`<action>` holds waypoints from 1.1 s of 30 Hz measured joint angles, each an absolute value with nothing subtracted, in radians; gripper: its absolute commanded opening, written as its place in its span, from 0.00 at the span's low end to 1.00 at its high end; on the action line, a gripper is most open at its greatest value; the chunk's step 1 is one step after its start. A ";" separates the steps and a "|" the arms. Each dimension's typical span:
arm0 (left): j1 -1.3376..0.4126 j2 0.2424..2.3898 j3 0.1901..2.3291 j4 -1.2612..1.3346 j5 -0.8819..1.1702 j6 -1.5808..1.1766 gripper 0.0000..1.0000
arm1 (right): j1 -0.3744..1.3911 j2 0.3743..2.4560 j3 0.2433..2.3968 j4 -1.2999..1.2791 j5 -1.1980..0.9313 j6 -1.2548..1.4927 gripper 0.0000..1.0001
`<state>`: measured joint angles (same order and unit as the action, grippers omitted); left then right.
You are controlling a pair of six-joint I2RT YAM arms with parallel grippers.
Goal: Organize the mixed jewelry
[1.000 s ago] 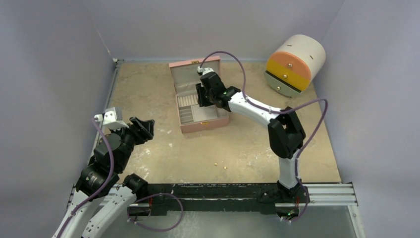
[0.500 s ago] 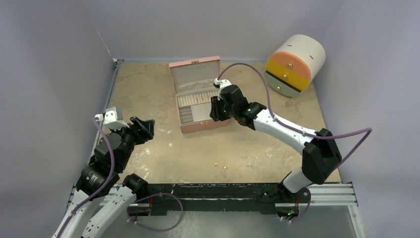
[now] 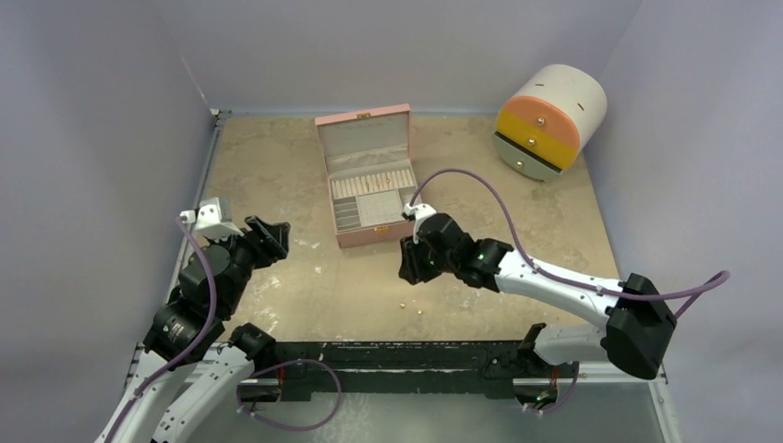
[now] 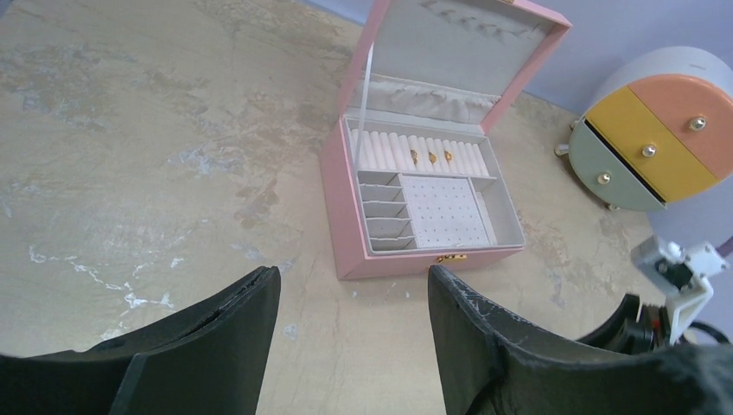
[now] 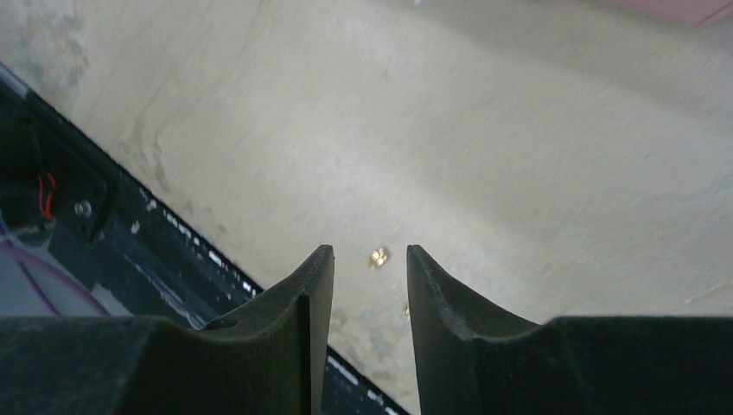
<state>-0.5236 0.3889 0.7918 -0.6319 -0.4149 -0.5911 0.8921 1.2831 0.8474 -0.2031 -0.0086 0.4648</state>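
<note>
**Right arm drew back from the box to the loose pieces**

The right gripper (image 3: 407, 268) had left the open pink box (image 3: 379, 234) and swung back to the near side of the table (image 3: 268, 175). It hung above two loose gold pieces (image 3: 403, 304). Its fingers stood apart with nothing between them. In the wrist view, one gold piece (image 5: 378, 256) lay on the table, seen through the gap. Three more gold pieces (image 4: 431, 157) sat in the box's ring rolls. The left gripper (image 3: 268, 238) stayed at the left, spread wide and empty.
</note>
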 measured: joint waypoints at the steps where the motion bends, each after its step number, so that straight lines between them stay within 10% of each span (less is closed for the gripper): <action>1: -0.524 0.390 0.792 -0.632 -0.415 -0.591 0.63 | 0.913 1.271 0.827 -0.208 -0.008 0.478 0.40; 33: -0.524 0.439 0.791 -0.632 -0.400 -0.591 0.63 | 0.964 1.213 0.609 -0.318 -0.021 0.633 0.35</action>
<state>-0.5236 0.4385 0.7914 -0.6319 -0.4000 -0.5911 0.9642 1.2125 0.6090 -0.3176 -0.0208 0.6334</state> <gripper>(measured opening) 0.627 0.353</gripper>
